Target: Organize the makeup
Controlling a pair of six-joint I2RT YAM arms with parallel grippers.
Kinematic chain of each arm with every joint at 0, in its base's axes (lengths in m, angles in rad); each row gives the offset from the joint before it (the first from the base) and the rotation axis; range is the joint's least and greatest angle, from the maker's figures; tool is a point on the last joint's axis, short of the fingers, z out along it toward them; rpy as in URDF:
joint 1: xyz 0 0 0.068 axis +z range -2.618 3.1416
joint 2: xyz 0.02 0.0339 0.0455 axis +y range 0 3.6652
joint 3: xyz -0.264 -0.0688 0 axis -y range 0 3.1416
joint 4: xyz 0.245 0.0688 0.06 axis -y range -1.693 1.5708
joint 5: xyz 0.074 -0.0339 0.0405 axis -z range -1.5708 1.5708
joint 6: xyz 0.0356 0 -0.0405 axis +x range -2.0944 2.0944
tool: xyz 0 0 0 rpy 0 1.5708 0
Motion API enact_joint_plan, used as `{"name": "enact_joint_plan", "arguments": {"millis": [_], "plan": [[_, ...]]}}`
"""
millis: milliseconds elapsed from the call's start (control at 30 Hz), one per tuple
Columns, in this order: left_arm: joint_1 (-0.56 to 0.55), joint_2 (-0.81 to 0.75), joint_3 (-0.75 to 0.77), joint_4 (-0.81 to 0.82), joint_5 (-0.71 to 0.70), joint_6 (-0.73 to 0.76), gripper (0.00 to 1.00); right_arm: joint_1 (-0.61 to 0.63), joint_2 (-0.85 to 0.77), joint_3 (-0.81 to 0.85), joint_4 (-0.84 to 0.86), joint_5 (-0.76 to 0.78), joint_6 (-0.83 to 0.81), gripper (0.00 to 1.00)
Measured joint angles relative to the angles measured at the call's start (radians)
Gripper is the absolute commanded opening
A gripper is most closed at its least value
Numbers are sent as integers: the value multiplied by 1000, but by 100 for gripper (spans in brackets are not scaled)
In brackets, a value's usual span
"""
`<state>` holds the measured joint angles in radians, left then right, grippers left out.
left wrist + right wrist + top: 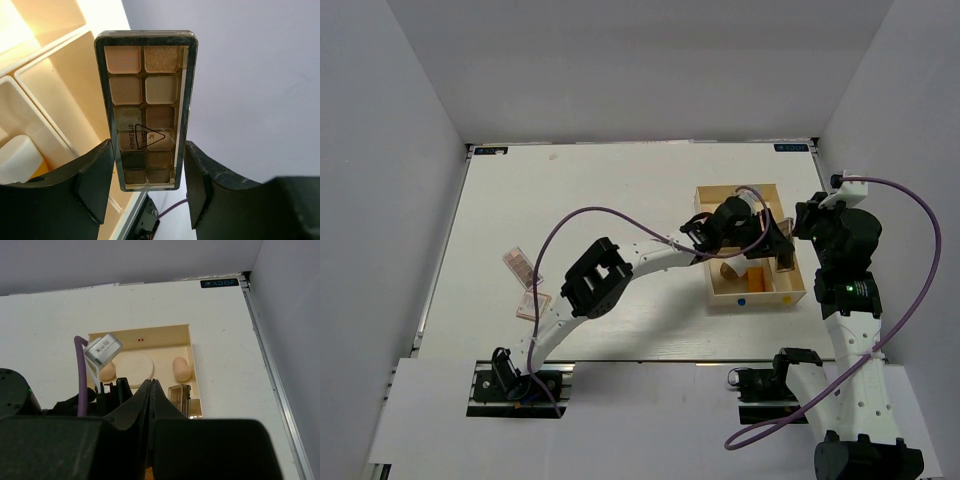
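White table point(570, 200) bears a pale wooden compartment box point(755, 298) on its right side, with both arms reaching over it. Left gripper point(147, 165) pinches the brown eyeshadow palette point(145, 90) by its long edges, lid facing the wrist camera, at the box's right side. Right gripper point(152, 385) hovers close by, fingers pressed together on nothing. At the box's far end lies a round cream puff point(132, 367) between peach egg sponges point(181, 368). Square pinkish compact point(533, 303) sits well apart, on the table's left.
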<state>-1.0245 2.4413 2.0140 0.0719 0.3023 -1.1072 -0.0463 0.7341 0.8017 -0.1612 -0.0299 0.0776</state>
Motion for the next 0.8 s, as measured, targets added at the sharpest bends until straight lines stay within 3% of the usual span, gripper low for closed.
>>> {"name": "enact_joint_plan", "arguments": {"millis": [167,333,467,800], "plan": [[-12,30,12,-26,-25,-11,42,0,-1,0,0,-3,2,0],[-13,37,16,-43,-39,-19,64,-3,-3,-7,2,-6,3,0],[-13,37,18,-49,-51,-24,76,-6,-3,-14,0,-8,3,0],[-13,37,31,-50,-56,-34,81,-6,-4,-14,1,-11,13,0]]}}
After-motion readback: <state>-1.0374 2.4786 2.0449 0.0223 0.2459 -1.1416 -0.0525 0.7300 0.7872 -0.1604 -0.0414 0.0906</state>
